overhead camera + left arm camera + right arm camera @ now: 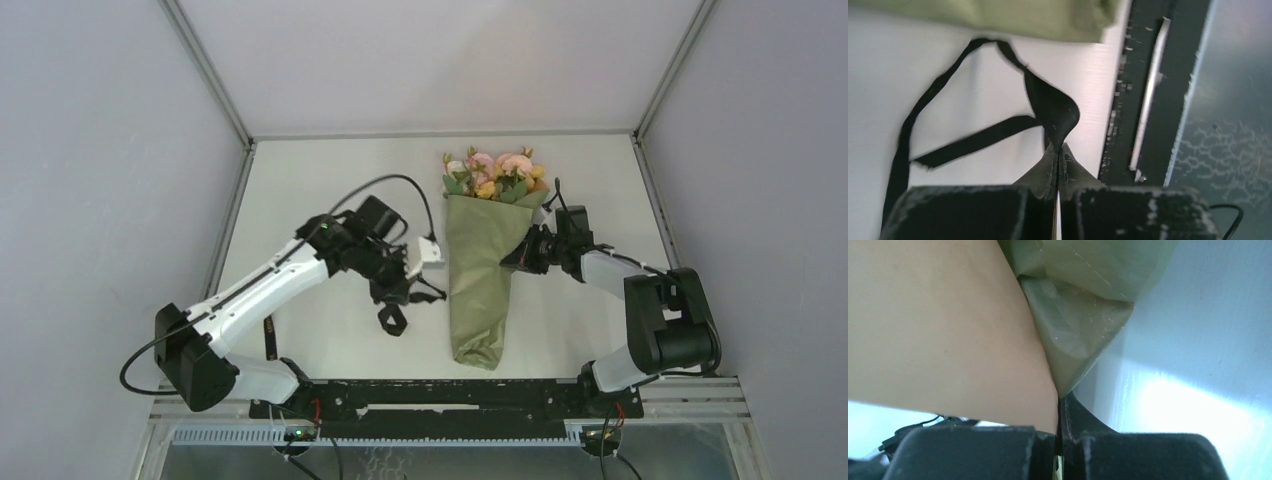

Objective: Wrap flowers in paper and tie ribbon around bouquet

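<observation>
The bouquet [480,270] lies mid-table, a long olive-green paper [478,300] cone with its narrow end toward me. Pink and yellow flowers [497,174] stick out of its far end. Just left of the cone, my left gripper [393,295] is shut on the black ribbon [392,322], which hangs below it in a small loop. The left wrist view shows the ribbon [1053,107] pinched at the closed tips [1058,147], loose strips trailing left, paper [1023,17] above. My right gripper [512,258] is shut on the cone's right edge. In the right wrist view its tips [1060,402] clamp the paper [1078,330], olive beside tan.
A black mounting rail [450,395] runs along the near table edge, also in the left wrist view as a rail [1128,100] at the right. Grey enclosure walls [100,150] close in the table on the left, right and back.
</observation>
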You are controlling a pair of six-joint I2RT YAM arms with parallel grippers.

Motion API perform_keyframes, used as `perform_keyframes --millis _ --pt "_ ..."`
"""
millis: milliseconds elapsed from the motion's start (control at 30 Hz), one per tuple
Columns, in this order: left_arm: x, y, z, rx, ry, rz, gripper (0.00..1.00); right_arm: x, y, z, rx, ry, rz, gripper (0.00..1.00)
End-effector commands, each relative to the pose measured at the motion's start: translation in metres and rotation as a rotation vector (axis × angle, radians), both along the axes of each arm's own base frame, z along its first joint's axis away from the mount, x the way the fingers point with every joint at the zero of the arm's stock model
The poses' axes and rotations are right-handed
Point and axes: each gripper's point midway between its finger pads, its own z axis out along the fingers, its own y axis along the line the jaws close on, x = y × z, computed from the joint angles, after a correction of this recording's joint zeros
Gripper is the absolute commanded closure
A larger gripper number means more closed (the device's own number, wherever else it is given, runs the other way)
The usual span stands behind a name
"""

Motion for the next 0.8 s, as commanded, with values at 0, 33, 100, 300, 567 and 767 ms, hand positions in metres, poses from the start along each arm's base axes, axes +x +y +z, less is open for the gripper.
perform_keyframes --millis 0,33,100,300,567,767 --pt "-0.065 -0.032 -0.012 0.006 0.02 -0.348 1.0 0.02 -0.005 0.025 -0.022 -0.059 0.027 1.0" --pt "-0.078 -0.04 -0.014 0.015 0.005 -0.439 1.0 0.023 -0.006 0.027 -0.025 -0.059 0.026 1.0" --pt "-0.106 -0.054 -0.018 0.053 -0.019 -0.604 1.0 0.032 -0.006 0.033 -0.024 -0.065 0.027 1.0" --pt "-0.149 -0.09 -0.034 0.156 -0.044 -0.871 1.0 0.056 -0.007 0.045 -0.001 -0.025 0.015 1.0" --pt "-0.126 -0.156 -0.039 0.113 -0.28 -0.904 0.92 0.071 0.008 0.08 0.16 0.017 -0.001 1.0" --pt "-0.097 -0.2 -0.03 0.086 -0.599 -0.928 0.98 0.072 0.018 0.106 0.184 0.002 0.015 1.0"
